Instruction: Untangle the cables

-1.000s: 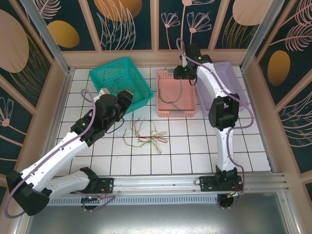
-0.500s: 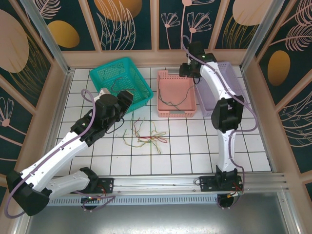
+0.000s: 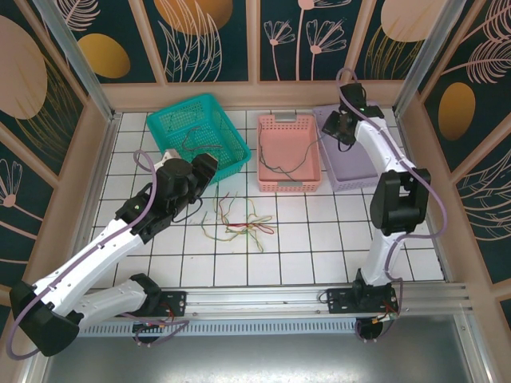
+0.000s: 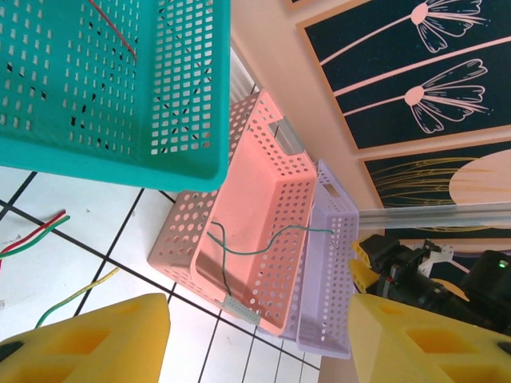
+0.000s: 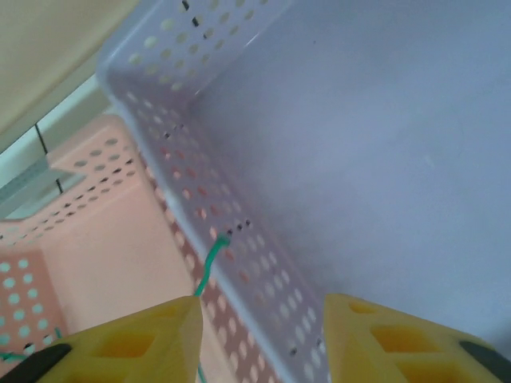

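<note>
Yellow, green and red cables (image 3: 239,223) lie knotted on the table (image 3: 335,239); one sits sorted in the pink basket (image 3: 289,187). Left tool (image 4: 259,343) hangs spread beside them; right tool (image 5: 259,343) spread over the lilac basket (image 5: 383,144), seemingly empty.

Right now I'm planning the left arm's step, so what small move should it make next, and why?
Probably lower the left end effector onto the cables heaped on the tiles. It stands open and empty beside the teal basket, while yellow, green and red strands lie crossed in one heap close by, so pinching one loose end looks sensible.
</note>
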`<action>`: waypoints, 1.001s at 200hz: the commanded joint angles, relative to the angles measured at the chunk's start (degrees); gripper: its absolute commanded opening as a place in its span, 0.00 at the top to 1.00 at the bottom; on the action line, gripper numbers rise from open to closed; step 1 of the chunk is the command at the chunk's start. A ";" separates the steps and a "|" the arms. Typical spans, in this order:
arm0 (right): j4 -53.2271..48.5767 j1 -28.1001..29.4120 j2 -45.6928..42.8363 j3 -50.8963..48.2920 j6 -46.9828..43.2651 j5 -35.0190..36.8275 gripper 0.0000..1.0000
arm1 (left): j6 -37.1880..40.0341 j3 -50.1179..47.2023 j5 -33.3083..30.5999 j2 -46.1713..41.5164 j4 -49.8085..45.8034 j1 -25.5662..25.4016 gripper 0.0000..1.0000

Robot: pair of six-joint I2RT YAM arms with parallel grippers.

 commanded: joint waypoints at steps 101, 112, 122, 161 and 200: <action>8.27 0.30 8.04 4.42 5.15 -6.37 0.71 | 1.12 -0.06 -0.58 -0.15 -0.67 0.10 0.40; 8.46 0.36 7.99 4.65 5.19 -6.41 0.68 | 1.10 -0.09 -0.63 -0.06 -0.63 0.10 0.40; 8.55 0.37 8.21 4.88 5.17 -6.83 0.67 | 1.23 -0.05 -0.63 0.03 -0.50 0.15 0.40; 8.74 0.73 9.31 5.44 6.08 -8.39 0.67 | 1.38 -0.09 -0.46 0.30 -0.23 0.05 0.40; 8.37 0.72 10.87 6.04 7.09 -7.94 0.73 | 1.47 0.00 -0.48 0.12 -0.41 0.10 0.40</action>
